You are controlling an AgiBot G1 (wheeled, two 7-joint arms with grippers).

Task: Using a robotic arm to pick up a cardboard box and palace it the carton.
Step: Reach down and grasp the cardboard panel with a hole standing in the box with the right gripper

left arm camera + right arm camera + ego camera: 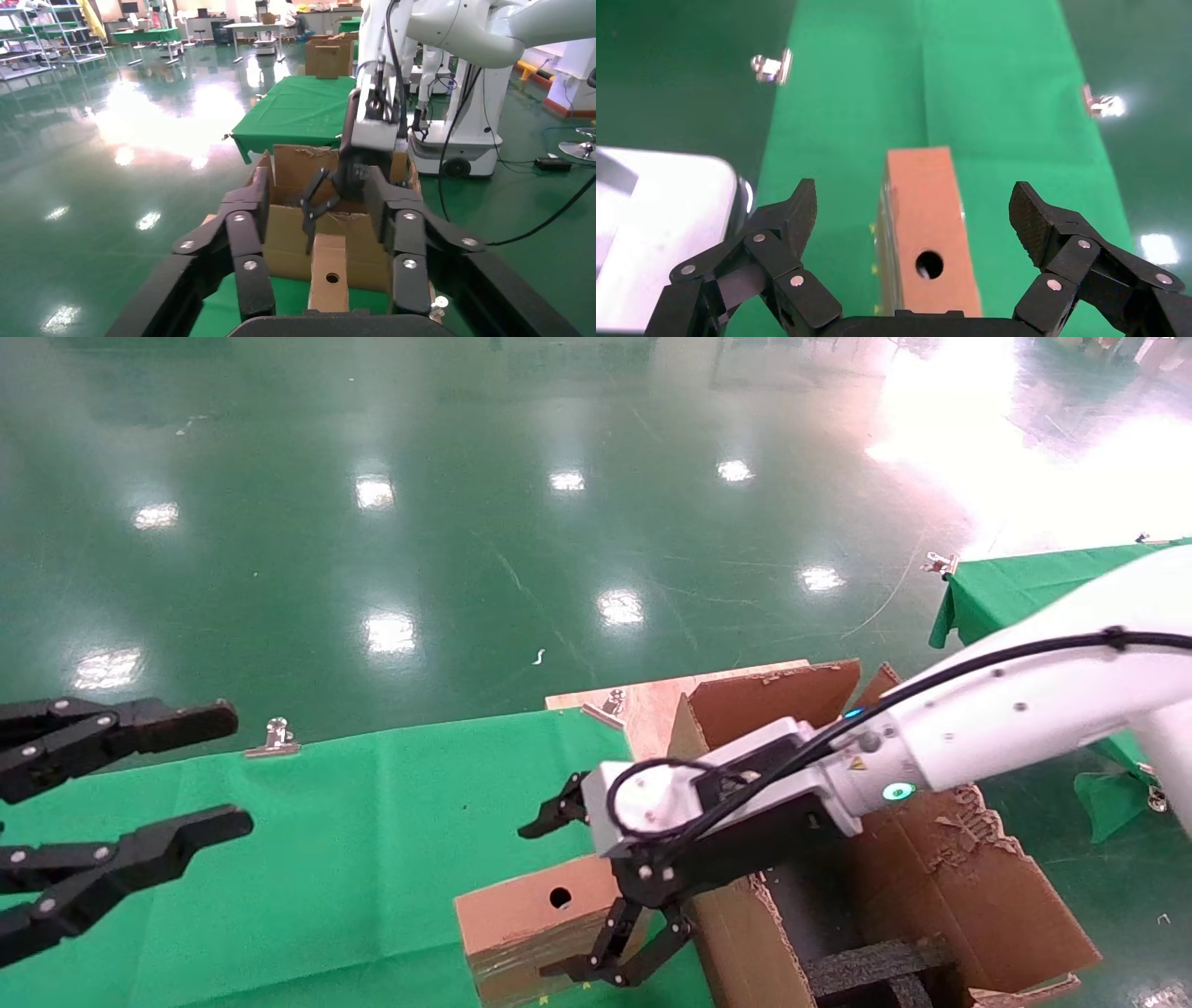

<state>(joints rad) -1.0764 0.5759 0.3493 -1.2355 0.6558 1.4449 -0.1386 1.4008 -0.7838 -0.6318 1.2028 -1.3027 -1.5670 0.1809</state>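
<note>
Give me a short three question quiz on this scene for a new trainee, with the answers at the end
1. True or false: the right pincer has shut on the cardboard box.
2. On what does the box stand? A) green cloth B) bare floor C) inside the carton
3. Fill in: the face of the box with the small round ____ points up.

Key:
1. False; its fingers stand open on either side of the box.
2. A, on the green cloth, beside the carton.
3. hole
</note>
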